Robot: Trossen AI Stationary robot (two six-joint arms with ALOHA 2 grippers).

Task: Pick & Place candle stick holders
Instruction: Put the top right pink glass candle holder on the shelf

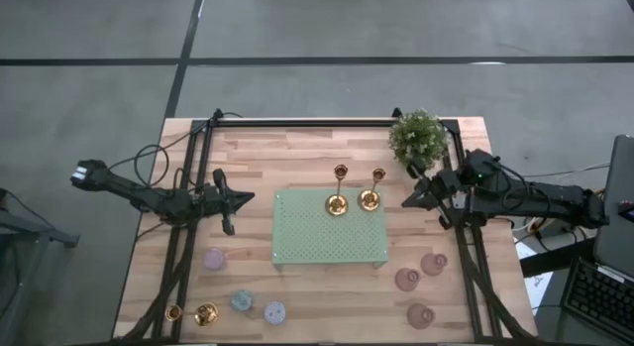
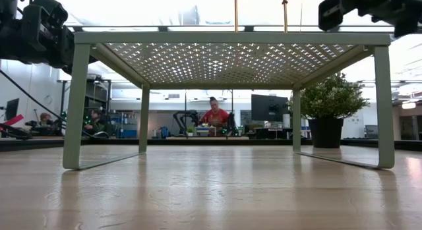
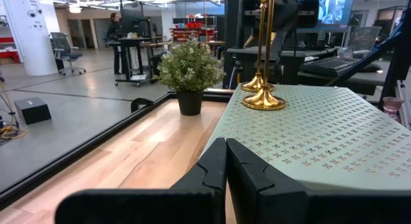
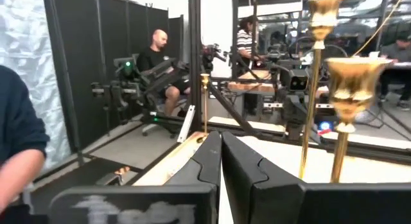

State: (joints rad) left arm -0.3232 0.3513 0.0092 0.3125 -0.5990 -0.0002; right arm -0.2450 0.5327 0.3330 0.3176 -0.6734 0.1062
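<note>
2 pincers sit pressed together for you: your left pincer hovers beside the green rack, which carries 2 gold holders, and your right pincer hovers just past it.

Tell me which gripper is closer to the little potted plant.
The right gripper. It sits shut just beside the potted plant, at the green rack's right edge. The left gripper, also shut, is across the rack on its far side.
</note>
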